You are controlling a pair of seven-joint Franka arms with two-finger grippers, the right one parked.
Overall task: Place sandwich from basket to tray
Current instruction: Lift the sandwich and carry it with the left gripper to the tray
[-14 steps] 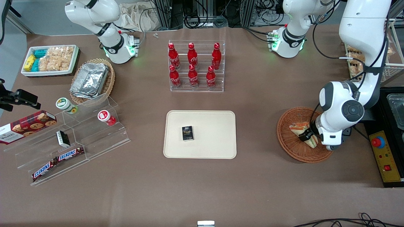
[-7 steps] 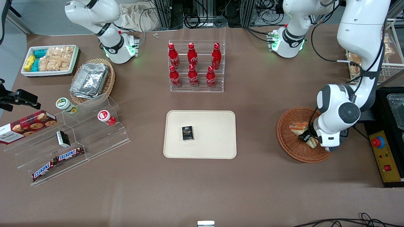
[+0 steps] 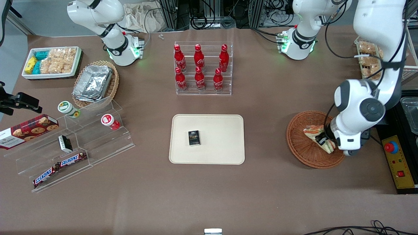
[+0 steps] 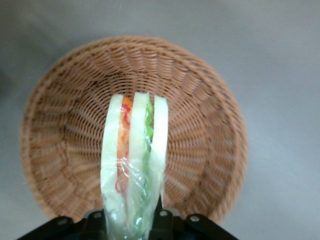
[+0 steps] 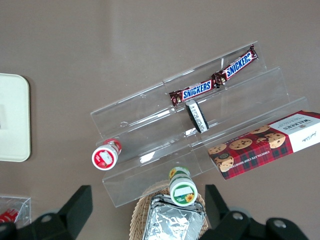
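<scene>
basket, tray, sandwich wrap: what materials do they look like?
The basket looks like woven wicker, reddish-brown and matte: its strand weave shows. The tray looks like smooth matte plastic, cream-beige, though I can't be sure. The sandwich, gripped in the gripper over the basket, has a clear glossy film wrap, wrinkled and shiny.

A rack of red cola bottles [image 3: 202, 69] stands well apart from the tool [image 3: 321, 139]. Far from the tool, toward the parked arm's end of the surface [image 3: 209, 189], lie Snickers bars [image 3: 60, 168] and a cookie box [image 3: 27, 130].
</scene>
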